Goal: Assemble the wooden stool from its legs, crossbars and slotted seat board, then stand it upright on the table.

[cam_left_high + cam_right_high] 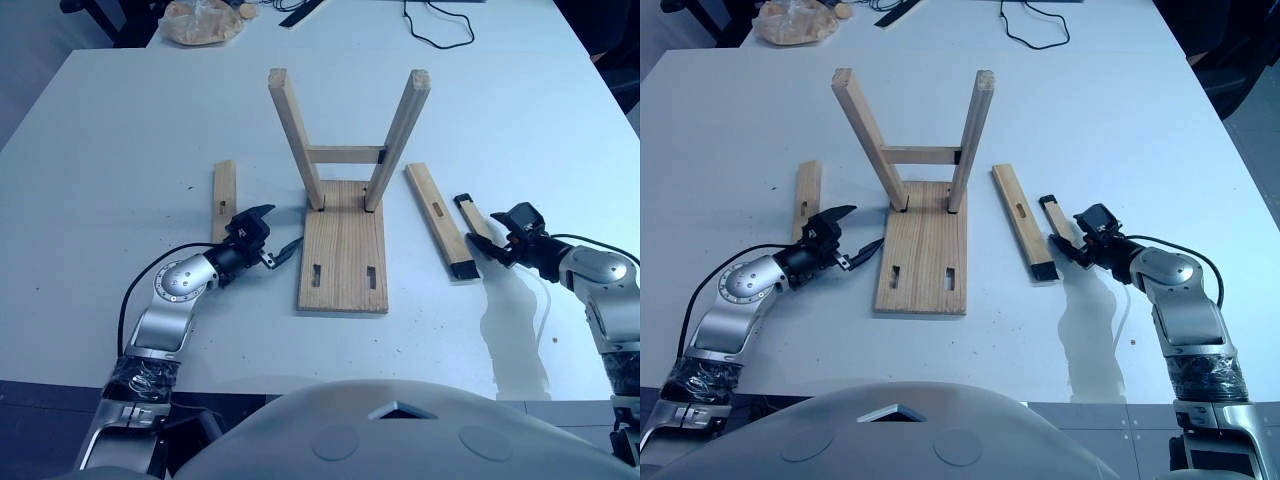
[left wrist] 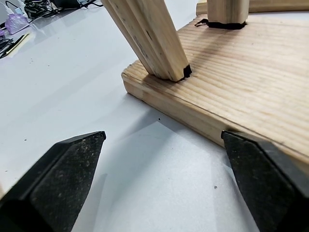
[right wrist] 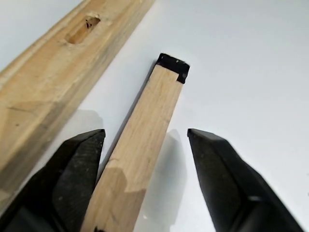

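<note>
On the surface (image 1: 110, 110), the left loose leg (image 1: 225, 198) lies flat and well within reach, likely waiting its turn. Beside it the left end effector (image 1: 282, 228) sits low with its fingers spread, one tip just at the near edge of the seat (image 1: 345, 250). This looks like a position for steadying the board. Its forearm angles in from the left, elbow out.

The seat lies flat with two upright legs (image 1: 295, 130) already in its far slots and joined by a rung (image 1: 345, 155), while the two near slots are unfilled (so half the frame is in). The right loose leg (image 1: 437, 218) lies just beside the seat, mortise up.

Next to it lies the short crossbar (image 1: 468, 212). The right end effector (image 1: 488, 246) straddles its near end with fingers apart on either side, not yet pinching, probably to pick it up. That forearm lies low, pointing inward.
</note>
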Controlling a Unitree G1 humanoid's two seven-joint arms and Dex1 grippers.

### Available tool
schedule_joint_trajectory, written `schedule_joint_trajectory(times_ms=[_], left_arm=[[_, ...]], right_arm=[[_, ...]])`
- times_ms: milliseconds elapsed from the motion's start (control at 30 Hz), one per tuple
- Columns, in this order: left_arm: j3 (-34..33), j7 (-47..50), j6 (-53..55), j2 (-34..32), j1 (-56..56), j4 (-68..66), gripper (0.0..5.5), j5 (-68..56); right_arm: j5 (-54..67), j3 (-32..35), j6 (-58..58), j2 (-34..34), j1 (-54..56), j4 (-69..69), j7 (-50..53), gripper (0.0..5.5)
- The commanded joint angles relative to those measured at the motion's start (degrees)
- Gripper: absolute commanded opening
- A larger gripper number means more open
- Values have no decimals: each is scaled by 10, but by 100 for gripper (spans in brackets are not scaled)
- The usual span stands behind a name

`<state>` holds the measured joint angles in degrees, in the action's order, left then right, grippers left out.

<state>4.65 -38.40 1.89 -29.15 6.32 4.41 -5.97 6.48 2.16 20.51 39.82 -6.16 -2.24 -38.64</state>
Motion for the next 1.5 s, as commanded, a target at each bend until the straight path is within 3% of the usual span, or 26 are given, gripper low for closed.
schedule_joint_trajectory(times_ms=[33,333,567,700,833,933,967,1100,1300,1500], left_arm=[[-4,10,12,5,-3,12,448,-1],[-15,28,33,16,-5,47,448,-12],[-18,39,64,20,-6,90,448,-20],[-60,36,148,27,-16,184,448,-122],[-117,38,264,19,-29,287,448,-302],[-141,24,323,-3,-27,349,406,-442],[-139,25,339,-9,-32,364,381,-478],[-120,47,383,-20,-77,381,379,-570],[-78,44,406,-22,-139,364,379,-594],[-71,50,407,-15,-168,350,361,-628]], right_arm=[[-32,-20,6,8,-22,49,6,265],[32,-10,50,-8,-3,77,-33,130],[86,19,65,-18,26,71,-47,130],[204,95,88,-9,83,-6,-101,130],[382,159,178,22,95,-117,-187,130],[485,183,229,44,83,-172,-237,130],[507,181,240,46,85,-186,-244,130],[571,136,282,22,145,-202,-227,130],[579,51,297,-24,219,-210,-203,130],[567,12,287,-50,226,-213,-197,130]])
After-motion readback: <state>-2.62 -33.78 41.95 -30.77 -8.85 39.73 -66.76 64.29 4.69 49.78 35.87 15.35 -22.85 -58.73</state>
